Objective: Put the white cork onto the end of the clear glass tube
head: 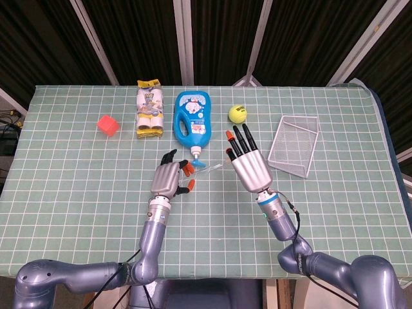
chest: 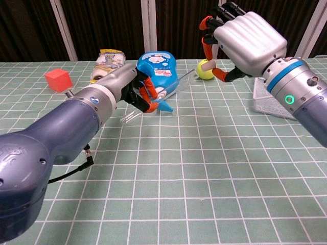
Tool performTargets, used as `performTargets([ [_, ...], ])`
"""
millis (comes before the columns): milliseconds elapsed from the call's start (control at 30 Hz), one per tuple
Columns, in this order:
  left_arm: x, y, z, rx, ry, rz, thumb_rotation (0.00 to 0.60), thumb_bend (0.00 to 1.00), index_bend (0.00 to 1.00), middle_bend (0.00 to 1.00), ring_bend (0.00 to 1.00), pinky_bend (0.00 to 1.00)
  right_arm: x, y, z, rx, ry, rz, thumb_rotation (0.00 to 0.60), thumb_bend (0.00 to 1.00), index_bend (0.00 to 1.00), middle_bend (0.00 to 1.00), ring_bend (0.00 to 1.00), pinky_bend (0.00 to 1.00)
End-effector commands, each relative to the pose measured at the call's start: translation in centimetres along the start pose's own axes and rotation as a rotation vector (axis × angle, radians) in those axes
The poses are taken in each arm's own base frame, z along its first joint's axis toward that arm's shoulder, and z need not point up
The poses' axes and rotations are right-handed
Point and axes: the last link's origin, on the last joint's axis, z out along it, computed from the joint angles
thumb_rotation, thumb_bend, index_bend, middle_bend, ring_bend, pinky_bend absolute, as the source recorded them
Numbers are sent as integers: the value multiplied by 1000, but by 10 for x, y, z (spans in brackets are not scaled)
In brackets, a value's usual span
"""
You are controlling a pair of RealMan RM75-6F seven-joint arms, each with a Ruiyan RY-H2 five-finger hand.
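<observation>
Scanning from the left of the desk [head: 77, 180], one red cube [head: 107, 124] comes first, then one yellow-and-white packet [head: 149, 110] and one blue bottle [head: 194, 122] lying flat with its nozzle toward the robot. Just in front of the bottle, the left hand [head: 168, 177] is clamped around the near part of the single clear glass tube [chest: 176, 84], fingers curled on it. The tube's long axis slants up and rightward, its free end raised off the desk and aimed at the right hand [chest: 245, 38]. That hand pinches the one white cork [chest: 205, 65] between thumb and a finger, the other fingers extended. In the chest view the cork sits just beside the tube's open end, slightly to its right and a little above; whether they already touch cannot be told. My judgement is that the coming move turns on lining the cork with the tube's axis and pushing leftward along it, the right hand being the nearer to that end. Further right stand one yellow tennis ball [head: 237, 114] and one wire basket [head: 295, 146], lying tipped.
</observation>
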Motion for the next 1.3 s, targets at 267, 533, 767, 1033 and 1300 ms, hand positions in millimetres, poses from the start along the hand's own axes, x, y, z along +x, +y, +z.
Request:
performTargets([
  [267,0,-1,1,7,13,-2,600,609,543,541,64,0,0,-2,-2,4,1,13,600,460,595,196,48,28],
  [533,-1,0,1,5,11,-6,600,609,543,540,64,0,0,-4,-3,9,-3,16,600,461,595,196,48,28],
  [767,-3,2,1,3,8,-10,600,609,543,539,64,0,0,-6,-3,12,-5,18,600,461,595,197,48,28],
  [1033,-5,2,1,3,4,-12,600,609,543,539,64,0,-1,-8,-3,14,-9,21,600,460,595,196,48,28],
  [1300,-6,3,1,0,4,-13,600,609,543,539,64,0,-1,-9,-2,13,-9,18,600,460,595,196,48,28],
])
